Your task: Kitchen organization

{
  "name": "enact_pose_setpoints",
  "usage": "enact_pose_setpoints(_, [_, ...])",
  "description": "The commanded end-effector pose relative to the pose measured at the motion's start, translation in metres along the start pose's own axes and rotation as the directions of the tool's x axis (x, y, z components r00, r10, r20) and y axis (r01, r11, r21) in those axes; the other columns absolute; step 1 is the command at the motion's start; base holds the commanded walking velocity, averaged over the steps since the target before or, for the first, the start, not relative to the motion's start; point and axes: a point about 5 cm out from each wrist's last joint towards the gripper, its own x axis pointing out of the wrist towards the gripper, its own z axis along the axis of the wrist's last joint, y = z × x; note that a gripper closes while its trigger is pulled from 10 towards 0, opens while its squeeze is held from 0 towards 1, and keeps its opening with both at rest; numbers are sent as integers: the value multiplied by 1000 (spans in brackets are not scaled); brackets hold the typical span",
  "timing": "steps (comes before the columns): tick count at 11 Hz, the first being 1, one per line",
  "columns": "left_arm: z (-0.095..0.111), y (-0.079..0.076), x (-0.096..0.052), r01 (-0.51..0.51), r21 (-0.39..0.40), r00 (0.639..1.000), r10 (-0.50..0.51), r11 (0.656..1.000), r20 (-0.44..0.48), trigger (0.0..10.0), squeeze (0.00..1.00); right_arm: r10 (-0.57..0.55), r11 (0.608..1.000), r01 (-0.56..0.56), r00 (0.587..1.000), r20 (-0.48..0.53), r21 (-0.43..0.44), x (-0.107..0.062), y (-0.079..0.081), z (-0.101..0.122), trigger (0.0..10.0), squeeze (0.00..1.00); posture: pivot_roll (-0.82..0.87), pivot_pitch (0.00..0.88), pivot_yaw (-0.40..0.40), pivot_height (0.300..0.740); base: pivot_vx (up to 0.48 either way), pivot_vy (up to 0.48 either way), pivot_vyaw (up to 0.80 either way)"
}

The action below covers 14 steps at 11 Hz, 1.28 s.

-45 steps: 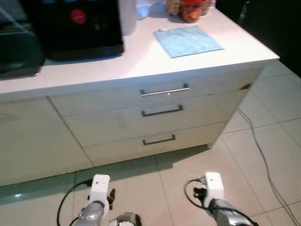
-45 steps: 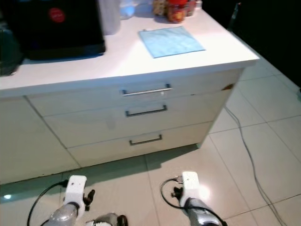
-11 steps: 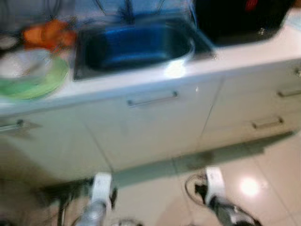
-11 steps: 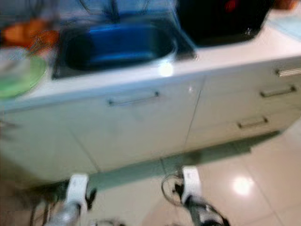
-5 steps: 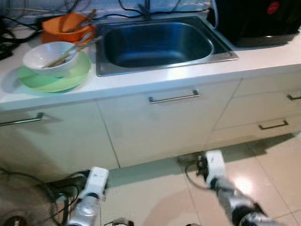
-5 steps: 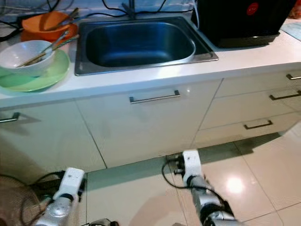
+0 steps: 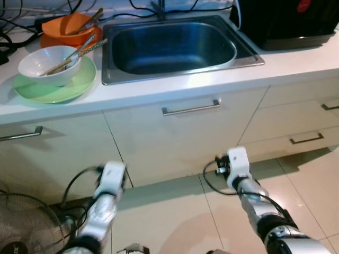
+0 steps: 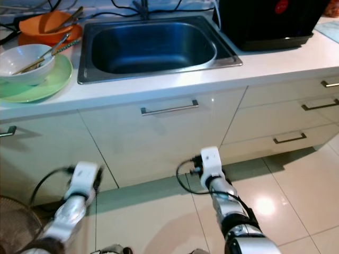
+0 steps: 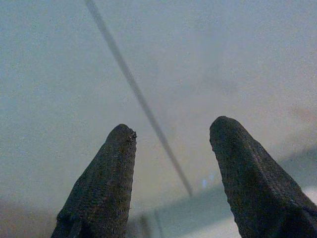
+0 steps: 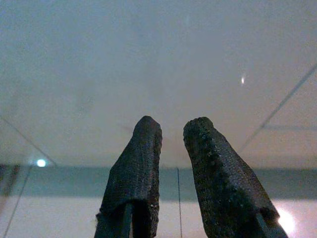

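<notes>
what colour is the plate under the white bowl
Light green; the plate sits under the white bowl on the counter, clearest in the left eye view.

Left of the sink [image 7: 175,45], the fan [image 7: 26,225] is cropped; the left arm [image 7: 106,198] is motion-blurred.

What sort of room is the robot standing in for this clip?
Almost certainly a home kitchen: a stainless steel sink set in a white countertop, used dishes beside it, including a white bowl on a green plate, and cream cabinets with bar handles below.
</notes>
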Motion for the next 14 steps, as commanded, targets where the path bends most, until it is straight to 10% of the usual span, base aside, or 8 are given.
enact_pose_setpoints(1, [9, 3, -1, -18, 16, 997, 17, 1000, 75, 10000, 0, 2, 1000, -3, 997, 81, 13, 3, 0, 13, 10000, 0, 23, 24, 32, 740, 0, 0, 0])
enact_pose_setpoints(8, [107, 16, -16, -103, 55, 845, 58, 993, 531, 10000, 0, -4, 999, 28, 859, 512, -40, -7, 1, 106, 10000, 0, 24, 0, 11, 740, 0, 0, 0])
enact_pose_setpoints(14, [192, -11, 10, -70, 16, 762, 43, 997, 646, 10000, 0, -17, 996, -39, 815, 579, 83, 9, 32, 161, 10000, 0, 37, 16, 4, 740, 0, 0, 149])
